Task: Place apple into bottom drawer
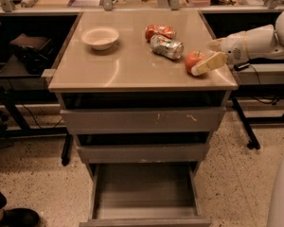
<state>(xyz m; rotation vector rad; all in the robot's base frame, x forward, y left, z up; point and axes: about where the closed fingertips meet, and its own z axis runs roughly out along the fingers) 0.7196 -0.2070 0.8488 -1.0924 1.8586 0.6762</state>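
Your gripper [204, 57] is at the apple [192, 59], rt edge of cabinet top [132, 66]; it's open, not clamped. Below, btm drawer [144, 190] is pulled out.

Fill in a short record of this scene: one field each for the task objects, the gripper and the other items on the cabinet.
apple: on the cabinet top, near its right edge
gripper: against the apple's right side, arm reaching in from the right
bottom drawer: pulled out, nothing in it
bowl: white, upright, back left
crushed red soda can: behind and left of the apple
silver can: on its side, just in front of the crushed red soda can
upper two drawers: pushed in
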